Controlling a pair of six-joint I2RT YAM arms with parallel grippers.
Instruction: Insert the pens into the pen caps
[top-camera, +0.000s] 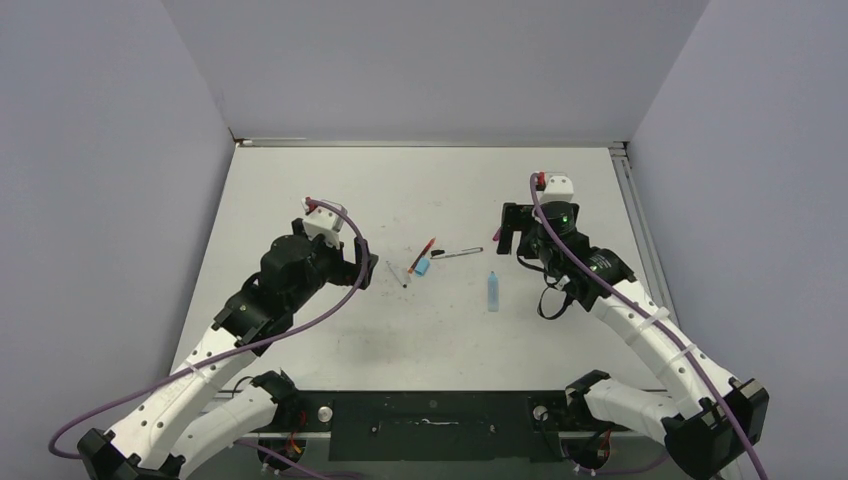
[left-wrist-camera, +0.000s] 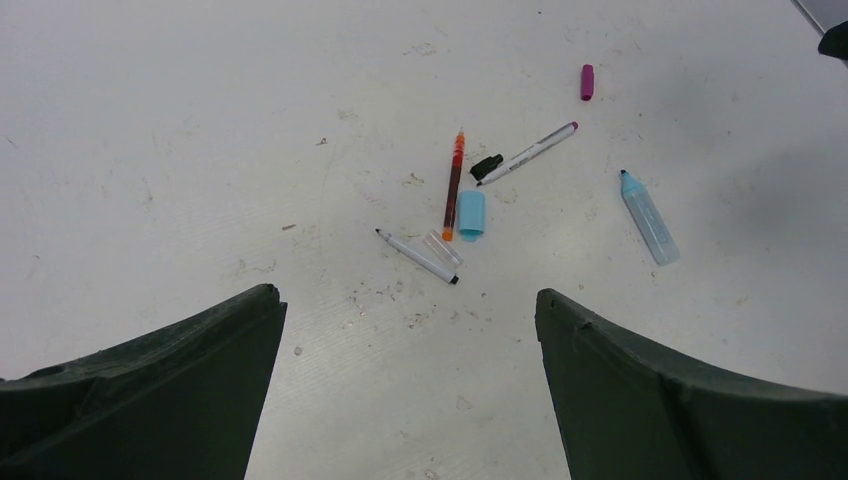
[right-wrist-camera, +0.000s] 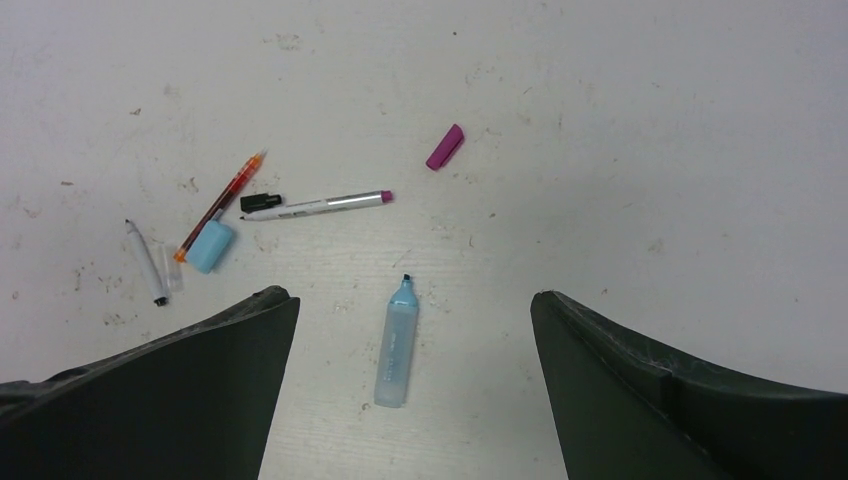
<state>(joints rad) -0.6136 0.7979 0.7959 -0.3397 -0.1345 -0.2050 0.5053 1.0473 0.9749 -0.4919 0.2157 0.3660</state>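
Observation:
A red pen (left-wrist-camera: 453, 185), a grey-white pen with a purple end (left-wrist-camera: 527, 153) and a short white pen with a black tip (left-wrist-camera: 417, 256) lie together mid-table (top-camera: 300, 200). A stubby light-blue cap (left-wrist-camera: 470, 215) lies beside the red pen's lower end. A light-blue highlighter (right-wrist-camera: 396, 342), uncapped, lies apart to the right. My left gripper (left-wrist-camera: 408, 293) is open and empty, just left of the cluster (top-camera: 362, 265). My right gripper (right-wrist-camera: 412, 296) is open and empty, hovering above and behind the highlighter (top-camera: 512, 232).
A small black cap (left-wrist-camera: 486, 166) lies at the grey-white pen's tip. A clear cap (left-wrist-camera: 442, 248) lies against the short white pen. A purple cap (right-wrist-camera: 445, 146) lies alone farther back. Grey walls enclose the table on three sides.

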